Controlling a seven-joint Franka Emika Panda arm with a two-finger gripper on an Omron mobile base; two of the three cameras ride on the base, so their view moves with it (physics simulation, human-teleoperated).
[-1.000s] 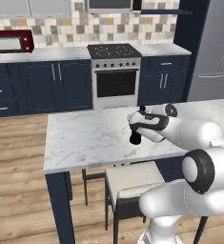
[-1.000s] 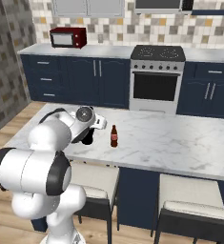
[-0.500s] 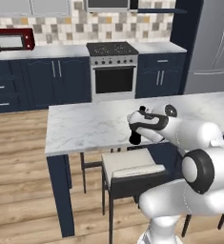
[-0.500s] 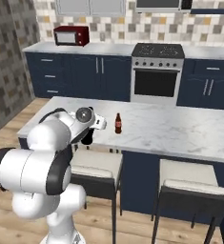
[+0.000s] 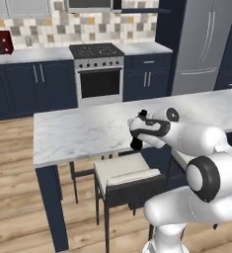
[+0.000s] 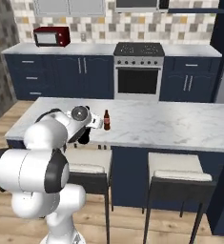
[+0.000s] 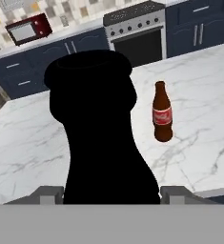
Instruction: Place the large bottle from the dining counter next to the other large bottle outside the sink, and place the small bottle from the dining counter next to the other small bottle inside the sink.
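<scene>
Large bottle (image 7: pixel 96 133) — in pincer (image 7: pixel 108 193)

Ahead of the gripper stand the stove (image 5: pixel 96 69) and navy cabinets (image 6: pixel 66 76), with the red microwave (image 6: pixel 51 36) ahead-left; two stools (image 6: pixel 180 178) sit below it.

The large bottle (image 7: pixel 96 138) is sitting between the gripper's (image 7: pixel 108 193) fingers, above the dining counter (image 6: pixel 180 126). The small bottle (image 6: pixel 106 120) is standing on that counter, just beside the hand. Two stools (image 6: pixel 180 178) are standing before the counter; the stove (image 5: pixel 97 74) is standing behind it.
</scene>
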